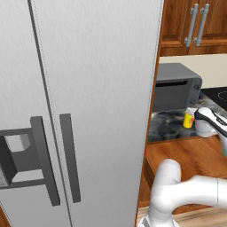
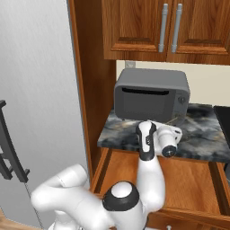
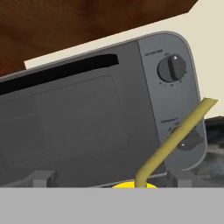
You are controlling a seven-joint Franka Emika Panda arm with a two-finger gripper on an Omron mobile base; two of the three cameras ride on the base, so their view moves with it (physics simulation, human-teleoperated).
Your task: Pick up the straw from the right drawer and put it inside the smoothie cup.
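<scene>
From the left base view, the fridge (image 1: pixel 80 111) takes up most of the frame and hides whatever lies left of the tabletop (image 1: pixel 168 126). Right of it stands the microwave (image 1: pixel 176 86), and just in front of its right corner sits the cup (image 1: pixel 189 119), yellow with a red mark, partly covered by the gripper (image 1: pixel 206 126), whose white hand hangs just beside it. The drawer (image 1: pixel 186 159) is pulled out below the tabletop edge; its inside looks like bare wood, and its right end is cut off by the frame.

In the hand view, the straw (image 3: pixel 175 140) runs on a slant, its lower end at the yellow rim of the cup at the bottom edge, its upper end pointing up and right across the microwave's lower knob. How deep it reaches into the cup is hidden.

The jaws stand wide, one fingertip (image 3: pixel 41 178) far left, the other right of the straw, gripping nothing.
</scene>
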